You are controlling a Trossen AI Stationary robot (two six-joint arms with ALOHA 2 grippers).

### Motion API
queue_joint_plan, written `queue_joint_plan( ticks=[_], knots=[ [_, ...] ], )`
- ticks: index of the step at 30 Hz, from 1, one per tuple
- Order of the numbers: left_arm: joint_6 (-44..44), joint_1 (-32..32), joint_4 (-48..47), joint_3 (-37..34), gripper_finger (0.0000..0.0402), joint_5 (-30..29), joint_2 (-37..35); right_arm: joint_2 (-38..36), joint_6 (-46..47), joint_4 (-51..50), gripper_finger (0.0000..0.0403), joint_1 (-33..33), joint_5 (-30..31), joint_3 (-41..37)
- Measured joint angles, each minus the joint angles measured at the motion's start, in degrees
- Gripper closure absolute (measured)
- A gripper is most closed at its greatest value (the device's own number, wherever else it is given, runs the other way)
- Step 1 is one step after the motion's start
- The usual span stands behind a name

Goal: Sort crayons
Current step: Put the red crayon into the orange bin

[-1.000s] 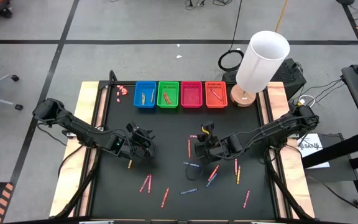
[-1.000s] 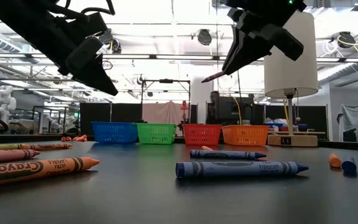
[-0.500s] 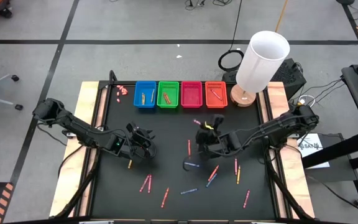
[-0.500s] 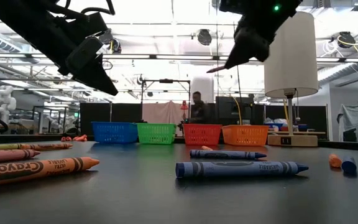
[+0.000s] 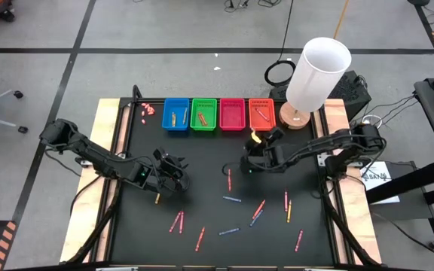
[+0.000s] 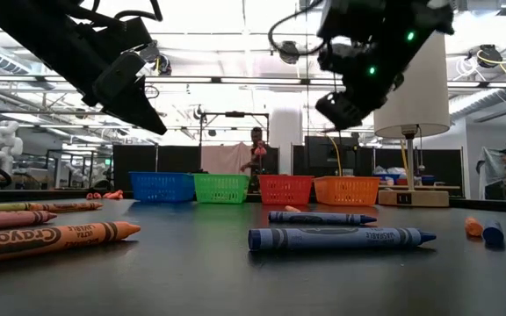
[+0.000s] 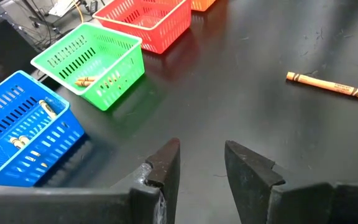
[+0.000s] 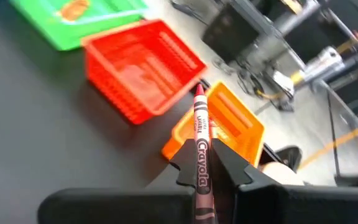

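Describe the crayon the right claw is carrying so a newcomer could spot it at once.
Find the row of four baskets at the table's far edge; the right claw hangs just before the orange basket. Clamped in it is a red crayon, the only crayon off the table.

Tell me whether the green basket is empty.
Not empty. The green basket holds a few crayons on its floor, seen from the left wrist.

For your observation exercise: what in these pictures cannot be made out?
- Held crayon: its lower end is cut off by the picture's bottom edge, right wrist view.
- Bits at the table corner: too small to identify.
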Motion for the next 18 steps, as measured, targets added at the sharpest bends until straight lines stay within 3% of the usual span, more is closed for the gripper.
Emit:
queue_joint_plan(
  ticks=[18],
  knots=[
    [0.1,0.8,4.2,0.0,0.0276,-1.3,0.0,0.0,-3.9,20.4,0.0399,-16.8,0.4,-10.4]
  ],
)
